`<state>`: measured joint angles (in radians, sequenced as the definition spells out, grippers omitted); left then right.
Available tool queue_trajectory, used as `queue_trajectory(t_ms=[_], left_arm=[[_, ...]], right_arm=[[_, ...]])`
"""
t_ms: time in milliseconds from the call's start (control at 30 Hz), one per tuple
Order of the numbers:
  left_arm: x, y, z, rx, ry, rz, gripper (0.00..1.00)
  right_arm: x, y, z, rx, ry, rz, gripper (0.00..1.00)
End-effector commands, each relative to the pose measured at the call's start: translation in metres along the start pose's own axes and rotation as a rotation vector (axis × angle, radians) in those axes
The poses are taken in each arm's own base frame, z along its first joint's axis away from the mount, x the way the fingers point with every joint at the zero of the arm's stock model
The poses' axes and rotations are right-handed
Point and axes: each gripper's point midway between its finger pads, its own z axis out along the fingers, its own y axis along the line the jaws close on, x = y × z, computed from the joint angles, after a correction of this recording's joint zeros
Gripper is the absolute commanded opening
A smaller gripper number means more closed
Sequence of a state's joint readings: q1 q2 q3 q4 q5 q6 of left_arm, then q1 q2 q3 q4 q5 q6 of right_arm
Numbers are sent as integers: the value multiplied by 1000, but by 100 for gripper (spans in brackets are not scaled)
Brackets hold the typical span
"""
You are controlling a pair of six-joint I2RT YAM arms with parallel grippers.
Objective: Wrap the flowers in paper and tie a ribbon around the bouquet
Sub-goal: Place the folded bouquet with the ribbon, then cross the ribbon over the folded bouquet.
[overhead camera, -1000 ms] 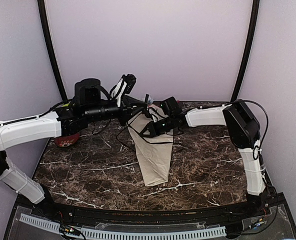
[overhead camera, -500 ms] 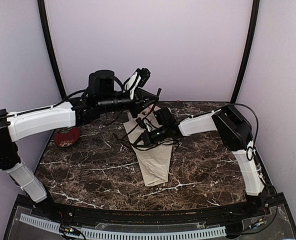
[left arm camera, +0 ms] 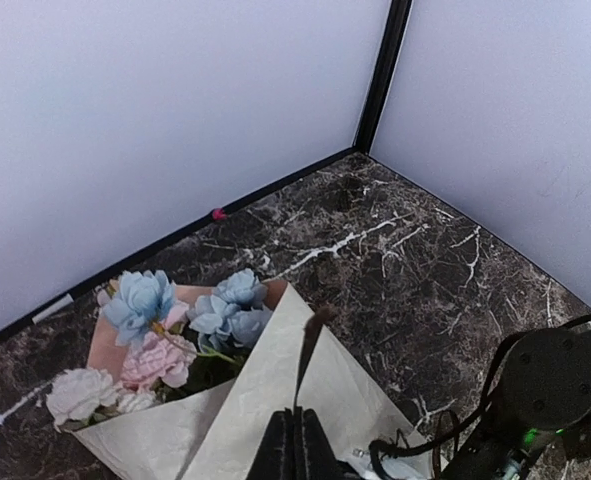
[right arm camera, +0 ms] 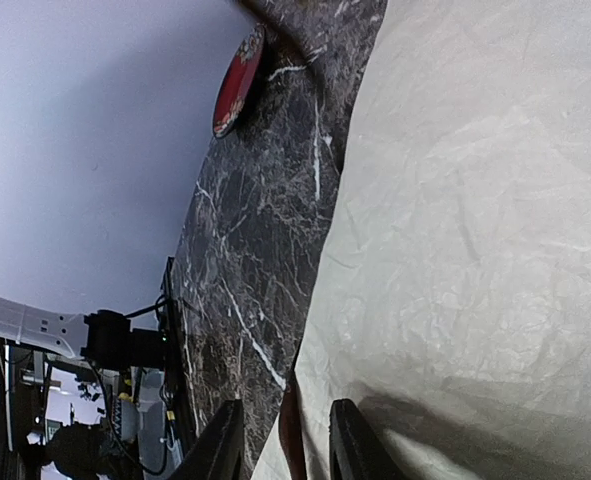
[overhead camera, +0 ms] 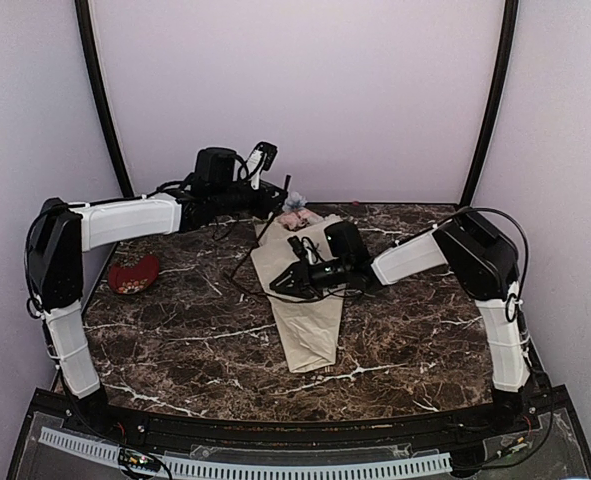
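Observation:
The bouquet (overhead camera: 310, 315) lies on the marble table, a beige paper (left arm camera: 255, 400) cone with its narrow end toward me. Pink, white and blue flowers (left arm camera: 165, 325) show at its far, wide end (overhead camera: 295, 212). My left gripper (left arm camera: 300, 415) is shut on the dark ribbon (left arm camera: 313, 350), whose end sticks up past the fingertips; it hovers over the flower end (overhead camera: 278, 198). My right gripper (right arm camera: 283, 440) sits low at the cone's left edge (overhead camera: 277, 290). Its jaws stand apart, with a strand of ribbon (right arm camera: 291, 445) loose between them over the paper (right arm camera: 475, 250).
A red dish (overhead camera: 130, 275) sits at the table's left edge, also in the right wrist view (right arm camera: 237, 80). Black cables loop over the bouquet near the right wrist (overhead camera: 305, 250). Walls with black corner posts (left arm camera: 380, 70) close in the back of the table.
My left arm has swung back toward the rear wall, keeping its grip on the ribbon. My right gripper has opened and let go of the strand it was pinching.

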<state>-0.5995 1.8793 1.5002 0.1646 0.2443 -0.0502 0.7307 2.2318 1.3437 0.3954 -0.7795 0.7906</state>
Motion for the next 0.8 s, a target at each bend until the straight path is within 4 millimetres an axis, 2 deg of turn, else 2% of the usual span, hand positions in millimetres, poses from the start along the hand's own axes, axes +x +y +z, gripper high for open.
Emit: queue_trajectory(t_ms=[0, 167, 400, 533, 633, 767], left_arm=[[31, -15, 16, 63, 37, -136, 0], [82, -29, 37, 175, 126, -261, 0], [134, -33, 53, 163, 273, -246, 0], [177, -26, 55, 118, 382, -266, 0], [192, -20, 52, 81, 404, -274, 0], [196, -18, 51, 72, 415, -273, 0]], right_arm=[[-44, 39, -28, -37, -197, -6, 29], [-52, 34, -40, 20, -272, 20, 29], [-62, 30, -66, 138, -353, 31, 27], [-61, 28, -79, 169, -371, 55, 27], [-57, 13, -90, 254, -366, 80, 27], [-44, -22, -88, 377, -283, 85, 27]])
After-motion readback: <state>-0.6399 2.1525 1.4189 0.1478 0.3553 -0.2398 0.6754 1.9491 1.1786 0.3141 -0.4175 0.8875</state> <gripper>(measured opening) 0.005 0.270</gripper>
